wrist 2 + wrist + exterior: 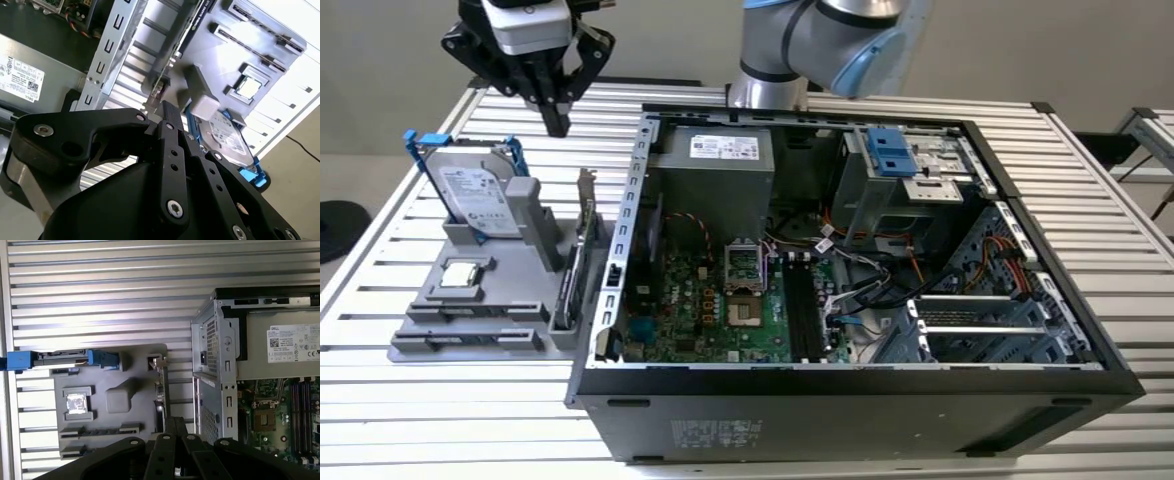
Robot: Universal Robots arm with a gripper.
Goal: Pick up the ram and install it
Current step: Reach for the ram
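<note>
The ram (pixel 100 431) lies flat as a thin dark stick in a slot of the grey holder tray (pixel 132 357), one slot past the processor; in the exterior view the ram (pixel 478 312) is near the tray's front. My gripper (pixel 558 126) hangs high over the tray's edge by the upright card's bracket, to the side of the hard drive, well apart from the ram. Its black fingers are shut together with nothing between them. In both wrist views the fingertips (pixel 175 421) (pixel 166 106) point toward the tray's edge near the upright card.
The tray also holds a hard drive (pixel 474 195) in a blue bracket, a processor (pixel 464 275) and an upright card (pixel 583 245) with a metal bracket. To the exterior view's right stands the open computer case (pixel 854 390), with its motherboard's black slots (pixel 798 305) and power supply (pixel 714 150).
</note>
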